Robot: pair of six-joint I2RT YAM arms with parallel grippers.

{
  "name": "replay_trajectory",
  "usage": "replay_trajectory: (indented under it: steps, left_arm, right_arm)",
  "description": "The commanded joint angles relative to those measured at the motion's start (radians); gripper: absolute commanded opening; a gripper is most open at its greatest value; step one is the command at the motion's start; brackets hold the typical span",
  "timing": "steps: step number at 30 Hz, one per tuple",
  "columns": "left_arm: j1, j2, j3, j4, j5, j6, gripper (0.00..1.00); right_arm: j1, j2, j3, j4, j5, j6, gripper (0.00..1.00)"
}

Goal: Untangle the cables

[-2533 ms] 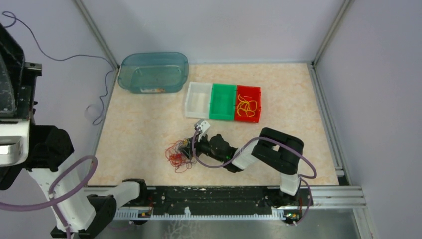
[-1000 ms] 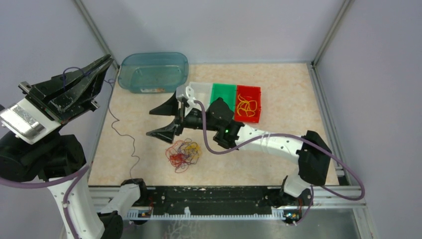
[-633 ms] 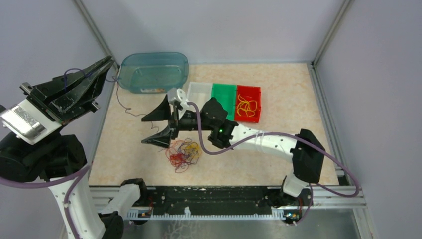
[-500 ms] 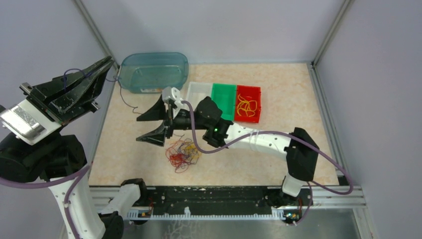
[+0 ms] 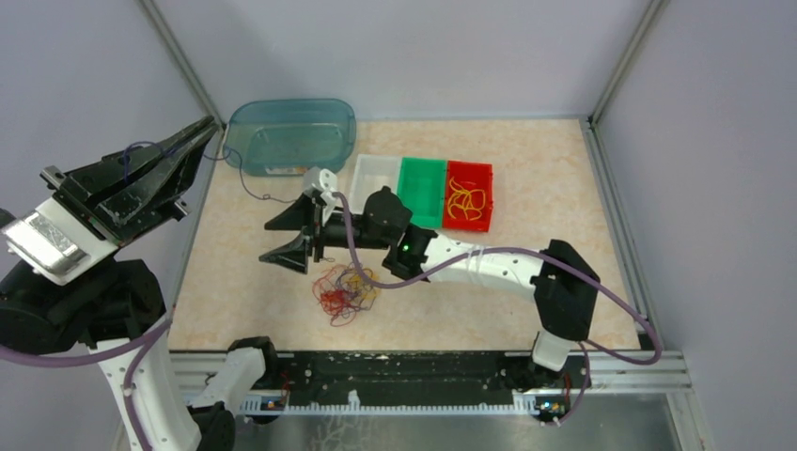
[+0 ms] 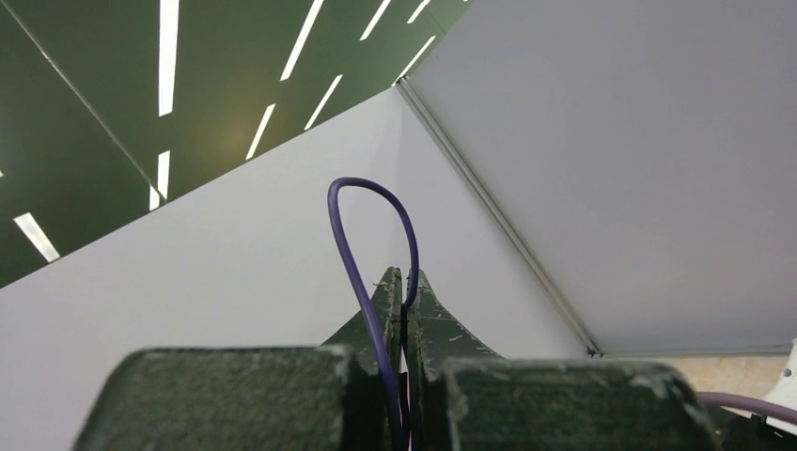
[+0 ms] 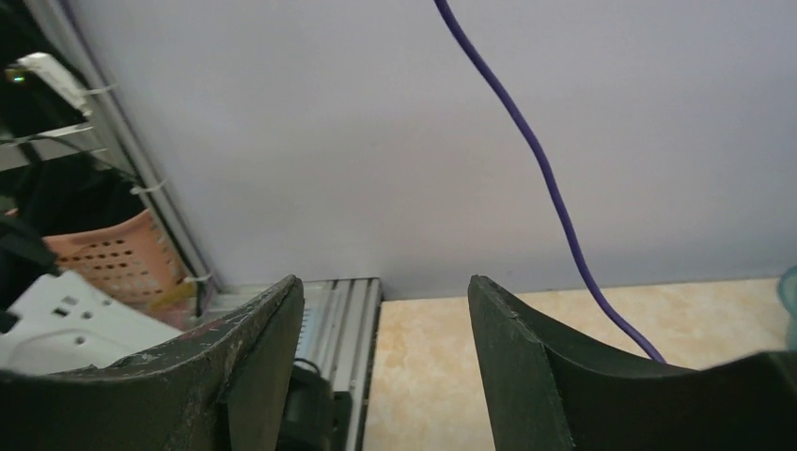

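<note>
Seen from above, the left tool (image 5: 199, 130) was lifted high on the left side. It was pressed together on a thin purple wire (image 5: 242, 183). The wire hung down from it and ran over the table (image 5: 526, 160), just in front of the blue tub (image 5: 291, 132), toward the right tool (image 5: 265, 244). I think it was held so high so that the wire could hang free of the rest. The right tool was spread wide, high over the table, just to the far left of the bunch of cables (image 5: 346, 289). That bunch was red, yellow and dark. It lay on the near middle of the table, and no tool held it. A few yellow cables (image 5: 463, 202) lay in the red box (image 5: 469, 166).

In the left wrist view, the left tool (image 6: 402, 282) was shut tight, pinching the thin purple wire (image 6: 331, 202). A loop of it stood up above the tips.

In the right wrist view, the right tool (image 7: 385, 287) was spread with nothing in the gap. The thin purple wire (image 7: 538, 150) slanted down on the right, outside the gap. The tool looked ready to catch it lower down.
</note>
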Motion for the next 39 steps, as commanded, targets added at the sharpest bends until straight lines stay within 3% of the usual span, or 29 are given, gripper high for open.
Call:
replay_trajectory:
  steps: [1,6,14,19,24,34,39]
  left_arm:
    - [0.011,-0.006,-0.018,0.000,0.019,-0.010,0.00]
    - [0.012,0.006,-0.059,-0.006,0.019,-0.041,0.00]
    - [0.014,0.032,-0.039,-0.010,0.006,-0.097,0.00]
    - [0.014,0.022,-0.048,-0.020,0.006,-0.076,0.00]
    - [0.014,0.016,-0.064,-0.025,0.004,-0.072,0.00]
    - [0.014,0.007,-0.064,-0.030,0.010,-0.074,0.00]
    - [0.014,-0.001,-0.070,-0.033,0.016,-0.075,0.00]
  right_arm:
    - [0.006,-0.119,-0.010,0.127,-0.181,0.133,0.66]
    - [0.006,-0.176,-0.094,0.292,-0.267,0.275,0.66]
    - [-0.035,-0.175,-0.100,0.248,-0.129,0.276,0.66]
    - [-0.026,-0.095,-0.027,0.255,-0.206,0.307,0.65]
    - [-0.006,-0.013,0.042,0.137,-0.210,0.216,0.63]
    - [-0.010,0.001,0.050,-0.048,0.079,-0.046,0.61]
    - [-0.011,-0.094,0.009,-0.054,0.030,-0.062,0.61]
